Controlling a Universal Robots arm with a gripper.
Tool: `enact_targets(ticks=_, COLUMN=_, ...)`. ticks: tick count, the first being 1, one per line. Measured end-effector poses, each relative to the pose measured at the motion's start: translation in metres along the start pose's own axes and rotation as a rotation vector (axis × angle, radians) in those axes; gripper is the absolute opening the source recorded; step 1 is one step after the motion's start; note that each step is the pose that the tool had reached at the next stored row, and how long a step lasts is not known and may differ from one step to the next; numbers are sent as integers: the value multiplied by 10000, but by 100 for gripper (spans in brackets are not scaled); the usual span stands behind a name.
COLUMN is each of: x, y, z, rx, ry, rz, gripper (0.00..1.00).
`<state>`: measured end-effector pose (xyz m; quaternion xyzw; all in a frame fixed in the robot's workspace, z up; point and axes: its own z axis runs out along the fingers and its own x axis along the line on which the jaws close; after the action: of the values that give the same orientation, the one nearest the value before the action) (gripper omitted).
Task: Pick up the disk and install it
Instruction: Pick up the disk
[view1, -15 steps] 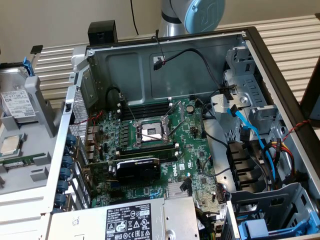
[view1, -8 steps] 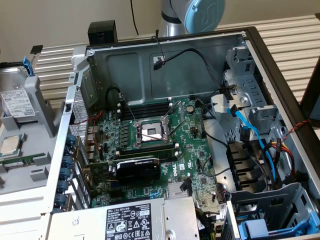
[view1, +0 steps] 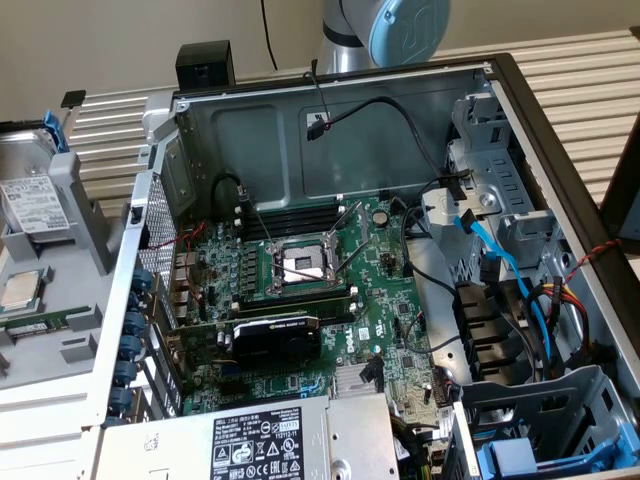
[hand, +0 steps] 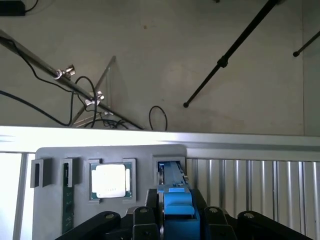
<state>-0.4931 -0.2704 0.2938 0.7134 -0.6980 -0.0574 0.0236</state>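
1. Bench (view1: 585, 60): slatted top. It carries your open computer case and the parts tray beside it.
2. Computer case (view1: 500, 95): laid on its side with the panel off, so the drive bays face you. Another blue-carrier drive (view1: 520, 455) sits in the bay at the exterior view's lower right.
3. Parts tray (view1: 60, 345): grey and slotted, at the exterior view's left. Each recess keeps one part separate and reachable.
4. Disk (view1: 25, 195): stands on edge in its tray slot with the blue carrier edge exposed, giving you a narrow face to grasp.
5. Gripper (hand: 176, 200): straddles that carrier. The fingers (hand: 146, 220) press on both its sides, pinching it. The disk appears seated, not yet lifted.
6. CPU chip (hand: 111, 180): lies flat in the recess just beside the disk's slot, untouched.
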Motion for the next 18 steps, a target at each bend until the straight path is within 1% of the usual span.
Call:
enact_targets(ticks=5, x=-5, y=4, z=-29, rx=-1, ry=29, rz=4, gripper=37)
enact_targets(ticks=15, x=-16, y=14, z=-114, rx=-1, ry=139, rz=16, gripper=37)
enact_targets(ticks=18, x=-20, y=17, z=-137, rx=-2, ry=183, rz=22, gripper=37)
